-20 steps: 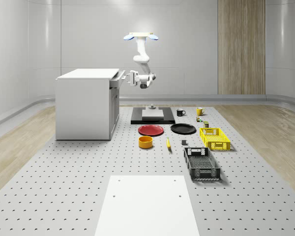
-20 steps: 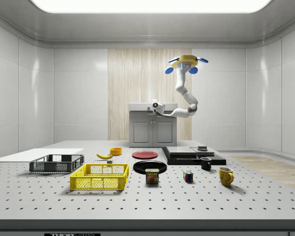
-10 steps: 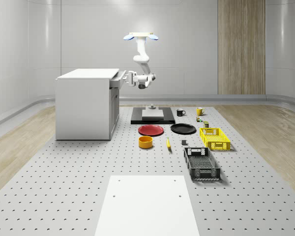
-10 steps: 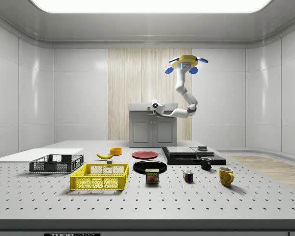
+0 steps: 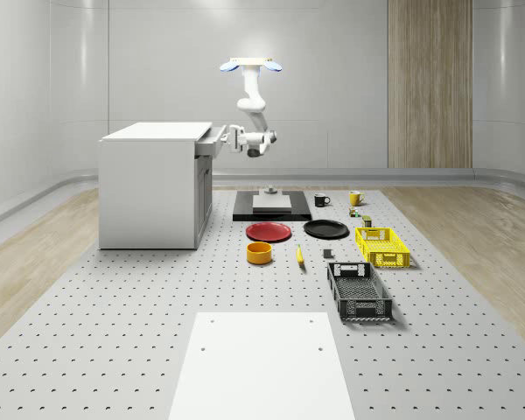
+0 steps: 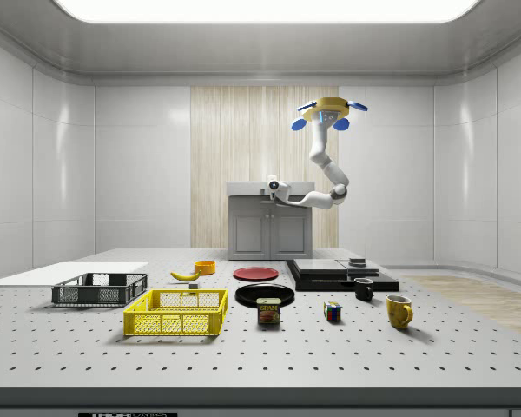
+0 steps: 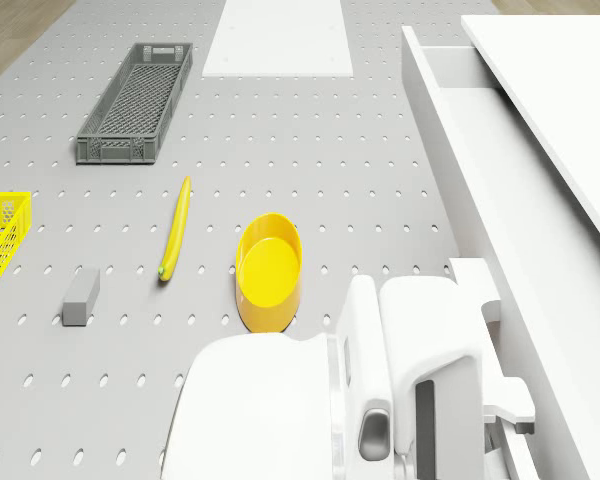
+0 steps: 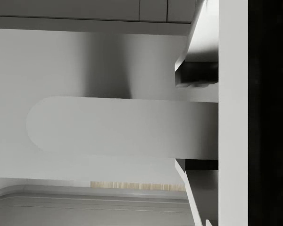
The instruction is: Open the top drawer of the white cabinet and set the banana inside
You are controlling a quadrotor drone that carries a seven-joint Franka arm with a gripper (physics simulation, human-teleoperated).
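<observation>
One banana (image 5: 299, 255) lies flat on the perforated table (image 5: 114, 332), just beside the yellow bowl (image 5: 259, 253) and well apart from the white cabinet (image 5: 149, 188). Top drawer (image 7: 450, 75): pulled partly out. Gripper (image 5: 227, 138): at the drawer front, fingers (image 8: 198, 75) pinching the drawer handle (image 8: 113, 126) between them. Drone (image 5: 250, 64): hovering high beside the cabinet, above the black platform (image 5: 271, 210), arm reaching down to the drawer.

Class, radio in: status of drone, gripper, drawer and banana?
Drone hovering beside white cabinet. Gripper at top drawer front, drawer slightly out. Banana on table beside yellow bowl, untouched.
</observation>
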